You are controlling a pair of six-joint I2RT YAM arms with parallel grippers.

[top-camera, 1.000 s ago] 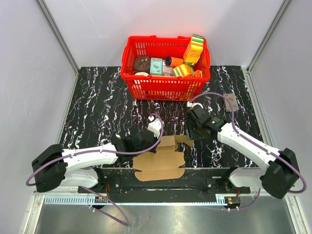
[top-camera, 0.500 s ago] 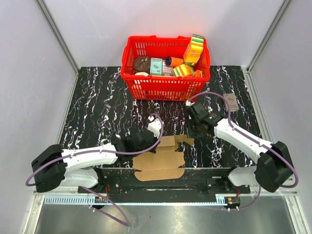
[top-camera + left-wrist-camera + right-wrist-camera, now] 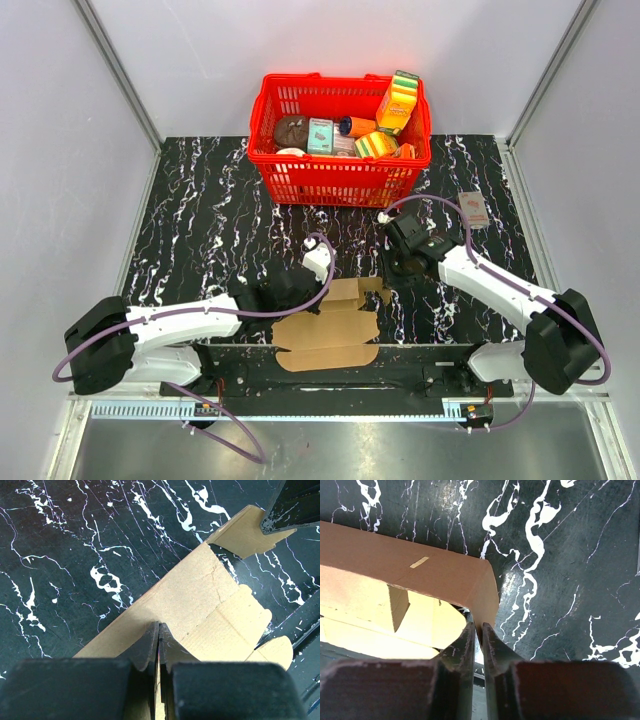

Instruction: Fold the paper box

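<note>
The paper box (image 3: 330, 328) is a brown cardboard die-cut sheet, partly folded, at the table's near middle. My left gripper (image 3: 300, 290) is shut on the box's left panel; in the left wrist view its jaws (image 3: 159, 630) pinch the cardboard (image 3: 200, 600) edge-on. My right gripper (image 3: 392, 268) is shut on the box's far right flap; in the right wrist view its tips (image 3: 477, 627) clamp the corner of a raised panel (image 3: 420, 575). The right gripper's black fingers (image 3: 287, 505) show at the top right of the left wrist view.
A red basket (image 3: 345, 180) with several small colourful packages stands at the back centre. A small packet (image 3: 473, 209) lies at the back right. The black marbled table (image 3: 200, 230) ends at a metal rail along the near edge.
My right arm has shifted slightly left, drawing the box's right flap with it. The left arm has not moved.
</note>
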